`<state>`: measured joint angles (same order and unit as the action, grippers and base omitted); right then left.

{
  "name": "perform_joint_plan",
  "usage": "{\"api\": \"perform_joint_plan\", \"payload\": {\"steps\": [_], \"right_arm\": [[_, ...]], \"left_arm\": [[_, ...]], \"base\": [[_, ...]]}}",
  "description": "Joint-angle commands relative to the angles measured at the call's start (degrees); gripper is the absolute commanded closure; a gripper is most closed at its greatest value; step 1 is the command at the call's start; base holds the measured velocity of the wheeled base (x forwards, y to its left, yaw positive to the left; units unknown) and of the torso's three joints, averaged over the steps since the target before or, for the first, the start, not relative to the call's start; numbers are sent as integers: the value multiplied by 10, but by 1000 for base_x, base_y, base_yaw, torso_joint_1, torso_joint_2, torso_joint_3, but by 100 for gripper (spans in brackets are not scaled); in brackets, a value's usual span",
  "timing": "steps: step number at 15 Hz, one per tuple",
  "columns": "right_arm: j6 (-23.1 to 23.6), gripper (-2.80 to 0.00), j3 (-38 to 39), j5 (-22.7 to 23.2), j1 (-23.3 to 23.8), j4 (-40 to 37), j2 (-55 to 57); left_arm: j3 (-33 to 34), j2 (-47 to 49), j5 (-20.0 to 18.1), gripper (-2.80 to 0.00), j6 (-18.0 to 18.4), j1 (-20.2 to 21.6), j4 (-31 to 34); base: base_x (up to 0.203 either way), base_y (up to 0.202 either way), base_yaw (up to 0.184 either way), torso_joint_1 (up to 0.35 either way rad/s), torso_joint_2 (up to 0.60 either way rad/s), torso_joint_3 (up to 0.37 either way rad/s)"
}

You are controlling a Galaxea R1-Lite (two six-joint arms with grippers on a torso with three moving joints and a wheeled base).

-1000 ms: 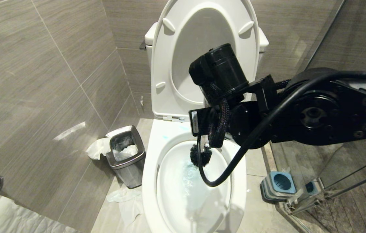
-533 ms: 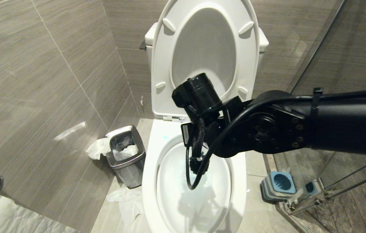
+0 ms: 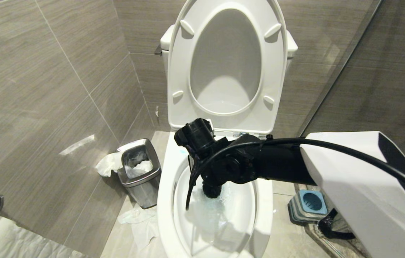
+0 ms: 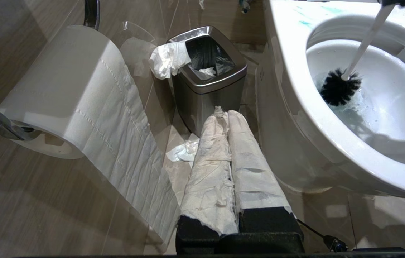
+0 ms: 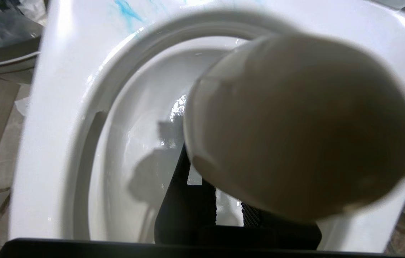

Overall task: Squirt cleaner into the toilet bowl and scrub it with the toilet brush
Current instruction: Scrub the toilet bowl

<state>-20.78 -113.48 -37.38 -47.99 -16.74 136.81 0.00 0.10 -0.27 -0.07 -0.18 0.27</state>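
Toilet brush [image 4: 345,77]: in the toilet bowl [image 3: 164,186], black bristle head against the wet inner wall near the water, slim white handle slanting up toward the back of the rim.
Right gripper [image 3: 213,179]: over the bowl's back half; the jaws are clamped on the brush handle near its top, whose flattened rounded end fills most of the right wrist view.
Left gripper [image 4: 229,157]: parked low beside the bowl, jaws together and empty, both fingers [image 4: 209,165] wrapped in white paper.
Cleaner [image 5: 127,10]: turquoise streaks on the rim at the back, pale blue tint in the water by the bristles.
Handling, brush: probably light; the thin plastic handle likely flexes under a hard push, and the smooth shaft could twist in a wet grip. A hold high on the flattened end looks best, since it resists turning and keeps the jaws clear of the water.
Handling, bowl: rigid, glossy, slippery ceramic; bristles should glide, so steady pressure is needed.
Nearby: steel-rimmed bin [image 4: 209,77], toilet roll [image 4: 66,93], blue-and-grey brush holder [image 3: 308,206].
Writing: no brand or label can be read.
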Motion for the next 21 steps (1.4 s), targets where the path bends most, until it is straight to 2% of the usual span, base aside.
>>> {"api": "perform_joint_plan", "payload": {"steps": [1,6,8,12,13,16,21], "right_arm": [[-2,0,-2,3,4,6,27],[-4,0,28,10,0,3,-60],[-2,0,108,29,-7,2,-137],[39,0,257,113,-26,0,-286],[51,0,266,126,-31,0,-294],[49,0,266,129,-39,1,-286],[52,0,256,125,-38,33,-209]], "left_arm": [[1,0,0,0,0,0,0],[1,0,0,0,0,0,0],[1,0,0,0,0,0,0],[1,0,0,0,0,0,0],[1,0,0,0,0,0,0],[1,0,0,0,0,0,0],[1,0,0,0,0,0,0]], "base": [[0,0,0,0,0,0],[0,0,0,0,0,0],[0,0,0,0,0,0],[0,0,0,0,0,0],[0,0,0,0,0,0],[0,0,0,0,0,0],[0,0,0,0,0,0]]}}
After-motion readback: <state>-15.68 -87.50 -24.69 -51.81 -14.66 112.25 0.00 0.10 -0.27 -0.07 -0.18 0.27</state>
